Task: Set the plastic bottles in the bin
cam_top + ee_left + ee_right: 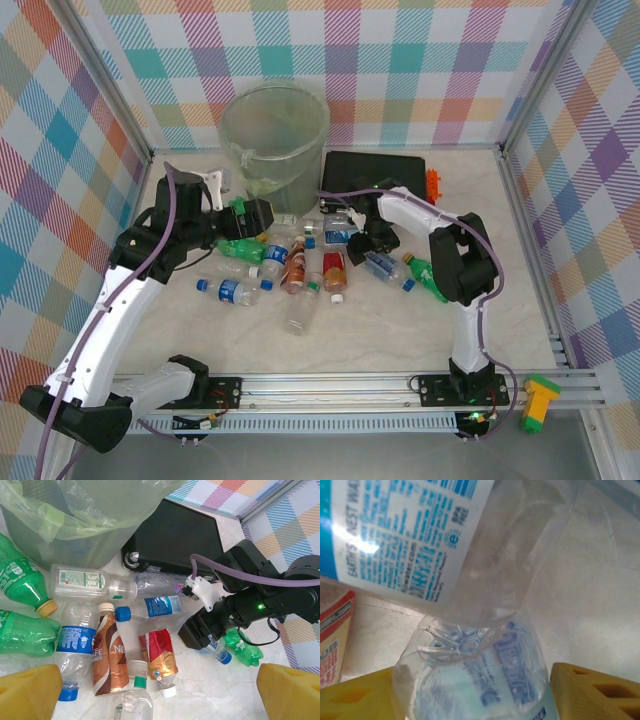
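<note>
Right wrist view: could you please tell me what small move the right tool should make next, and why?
Probably finish closing. The right tool has its yellow fingers on either side of a clear blue-labelled bottle, close against it, though I cannot tell whether they grip it yet. A firm hold must come before any lift toward the bin.

Bottles [293,268] clutter the table's middle, and the black case [375,168] sits close against the bin's [275,150] right side. The near tabletop [380,340] lies open.
</note>
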`<state>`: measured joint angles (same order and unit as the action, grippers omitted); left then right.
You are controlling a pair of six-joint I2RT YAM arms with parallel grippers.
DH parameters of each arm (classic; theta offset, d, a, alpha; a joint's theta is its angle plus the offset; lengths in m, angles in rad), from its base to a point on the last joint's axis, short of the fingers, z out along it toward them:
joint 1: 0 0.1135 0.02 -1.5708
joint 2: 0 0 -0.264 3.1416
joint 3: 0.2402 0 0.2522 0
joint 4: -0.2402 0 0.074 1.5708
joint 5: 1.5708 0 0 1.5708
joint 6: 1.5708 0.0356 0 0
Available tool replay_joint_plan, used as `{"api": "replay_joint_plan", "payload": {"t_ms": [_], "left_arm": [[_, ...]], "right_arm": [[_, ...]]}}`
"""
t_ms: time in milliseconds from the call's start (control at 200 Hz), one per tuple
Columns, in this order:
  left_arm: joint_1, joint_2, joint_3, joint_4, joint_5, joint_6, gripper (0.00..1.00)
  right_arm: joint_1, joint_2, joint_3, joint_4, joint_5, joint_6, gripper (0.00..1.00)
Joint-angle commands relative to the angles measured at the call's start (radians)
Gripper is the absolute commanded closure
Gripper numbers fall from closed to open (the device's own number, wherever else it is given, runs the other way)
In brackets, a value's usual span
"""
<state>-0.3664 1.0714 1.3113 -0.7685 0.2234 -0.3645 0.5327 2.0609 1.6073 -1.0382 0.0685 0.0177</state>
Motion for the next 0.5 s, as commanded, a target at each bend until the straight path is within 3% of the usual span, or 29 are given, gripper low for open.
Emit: {"api": "replay_joint_plan", "payload": {"t_ms": [0,275,495], "left_arm": [[-0.010,-0.005,0.000,-0.026,-0.006,0.023,0.01],[-0.010,-0.016,-0.002,-0.037,-0.010,0.027,0.00],[-0.009,-0.016,-0.007,-0.036,-0.004,0.025,0.00]], "right_arm": [[-0.002,0.028,0.019,-0.025,-0.052,0.020,0.30],[-0.001,0.029,-0.031,-0.008,-0.079,0.044,0.29],[0.000,0.007,-0.044,-0.008,-0.092,0.075,0.42]]}}
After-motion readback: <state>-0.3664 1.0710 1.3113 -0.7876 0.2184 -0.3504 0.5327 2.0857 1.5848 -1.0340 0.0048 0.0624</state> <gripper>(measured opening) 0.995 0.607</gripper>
